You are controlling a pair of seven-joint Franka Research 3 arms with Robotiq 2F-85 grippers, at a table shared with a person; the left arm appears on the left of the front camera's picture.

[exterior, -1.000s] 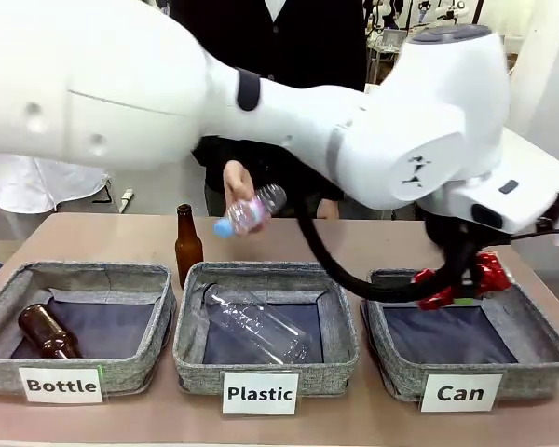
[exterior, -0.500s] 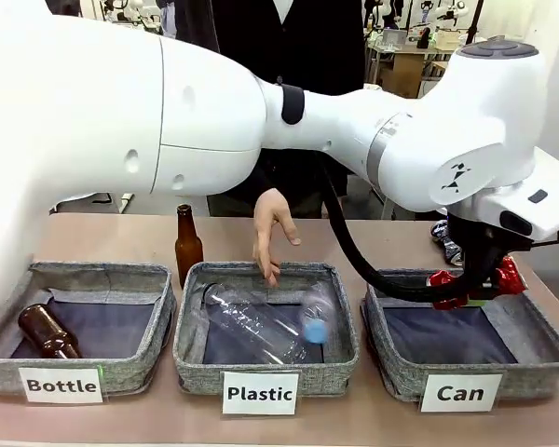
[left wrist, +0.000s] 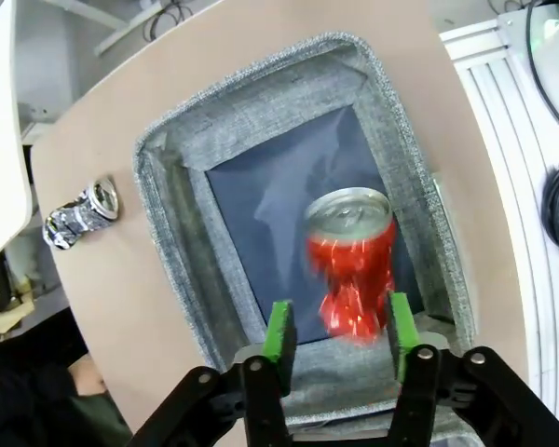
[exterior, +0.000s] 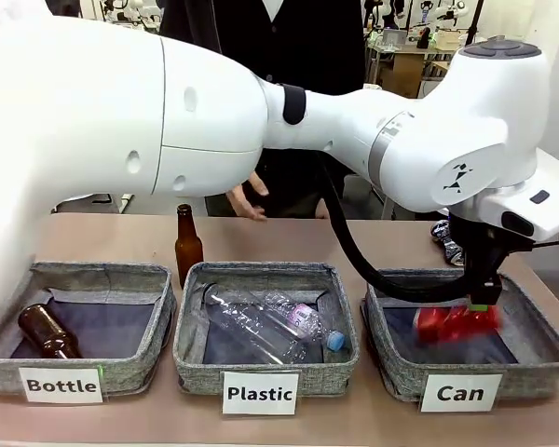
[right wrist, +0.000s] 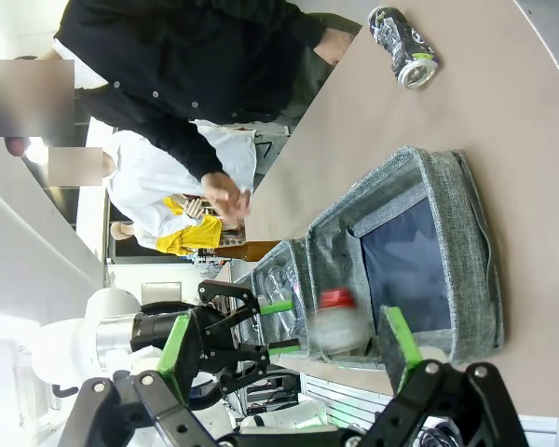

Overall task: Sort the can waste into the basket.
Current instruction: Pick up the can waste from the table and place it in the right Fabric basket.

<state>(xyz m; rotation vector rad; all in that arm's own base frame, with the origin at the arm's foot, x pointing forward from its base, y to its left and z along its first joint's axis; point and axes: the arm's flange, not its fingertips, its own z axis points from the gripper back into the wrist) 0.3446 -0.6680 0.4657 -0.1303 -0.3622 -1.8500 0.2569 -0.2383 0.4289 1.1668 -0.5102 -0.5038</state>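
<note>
From my seat the hard part is the red can (left wrist: 351, 270): it is smeared in all three views, so I can't read its print, nor tell whether its lower edge brushes the green pad (left wrist: 398, 326) beside it. In the front view my left arm's wrist and black cable cover most of the left gripper (left wrist: 338, 328), and in the left wrist view the gripper's body cuts off the near rim of the basket (left wrist: 182, 242). The can itself is shiny red with white flecks, dented down its side, its silver top turned toward 12 o'clock in the left wrist view. It is inside the grey "Can" basket, over the dark base. Its lower end shows in the gap between the two pads, nearer the 3 o'clock pad and well clear of the 9 o'clock one, and most of its body reaches beyond the tips toward 12 o'clock. The left fingers stand parted, wider than the can and gripping nothing. The silver can (left wrist: 82, 212) lies on its side on the table (left wrist: 93, 307), outside the basket at about 9 o'clock from it. The right gripper (right wrist: 287, 343) is spread wide with nothing in it, looking sideways toward the same basket.
</note>
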